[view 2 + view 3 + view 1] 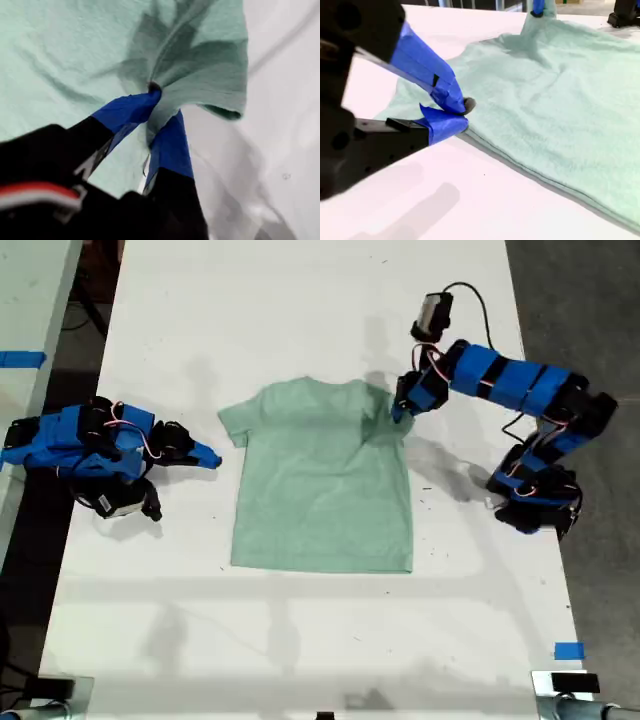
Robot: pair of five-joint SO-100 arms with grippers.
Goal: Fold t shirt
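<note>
The pale mint-green t shirt (320,490) lies flat, front up, in the middle of the white table (300,640), neck toward the far edge. My first gripper (401,412) is on the arm at the exterior view's right. It is shut on the shirt's sleeve there, and the first wrist view shows the cloth (75,50) bunched and lifted between the blue fingertips (145,105). My second gripper (212,459), at the exterior view's left, is held low above the table, shut on nothing. Its tips (462,114) are just short of the other sleeve's edge (485,135).
A blue tape mark (568,650) sits near the table's front corner at the exterior view's right. A second pale surface with blue tape (22,359) stands at that view's left. Dark floor (590,310) borders the table at its right. A black cable (485,310) loops above the first arm.
</note>
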